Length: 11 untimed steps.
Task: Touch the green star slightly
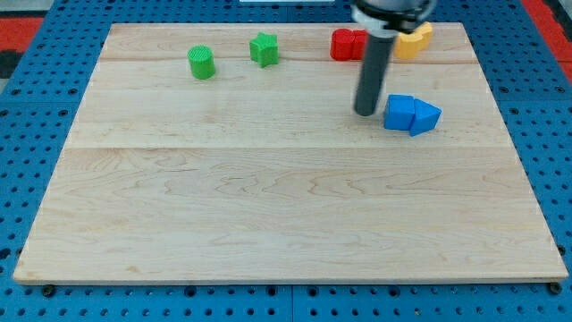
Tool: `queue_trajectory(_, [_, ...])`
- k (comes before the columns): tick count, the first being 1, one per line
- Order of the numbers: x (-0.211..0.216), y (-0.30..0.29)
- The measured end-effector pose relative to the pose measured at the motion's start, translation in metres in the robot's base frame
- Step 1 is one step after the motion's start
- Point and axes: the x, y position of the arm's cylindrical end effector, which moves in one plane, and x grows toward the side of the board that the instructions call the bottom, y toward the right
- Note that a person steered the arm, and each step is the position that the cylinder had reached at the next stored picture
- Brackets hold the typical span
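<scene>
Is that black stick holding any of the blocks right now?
No, nothing is held. My tip stands just left of the blue blocks, far to the right of the green star.

- A lab test rig: a pale wooden bench [286, 206] lies on a blue pegboard [36, 107] dotted with holes.
- Red flooring [16, 22] shows at the top corners.

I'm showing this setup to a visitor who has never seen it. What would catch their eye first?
Probably the dark rod coming down from the view's top, my tip resting just left of the blue blocks right of centre. Next, the bright pieces along the top edge of the pale wooden board: a green cylinder and the green star to the left, and a red block and a yellow block partly behind the rod.
</scene>
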Motion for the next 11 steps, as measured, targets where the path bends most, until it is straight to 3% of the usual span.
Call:
queue_trajectory(1, [0.000, -0.100])
queue_trajectory(3, [-0.041, -0.156])
queue_trajectory(4, [-0.054, -0.117])
queue_trajectory(6, [-0.131, -0.060])
queue_trajectory(8, [-0.169, -0.135])
queue_trajectory(9, [-0.170, -0.152])
queue_trajectory(11, [-0.110, -0.147])
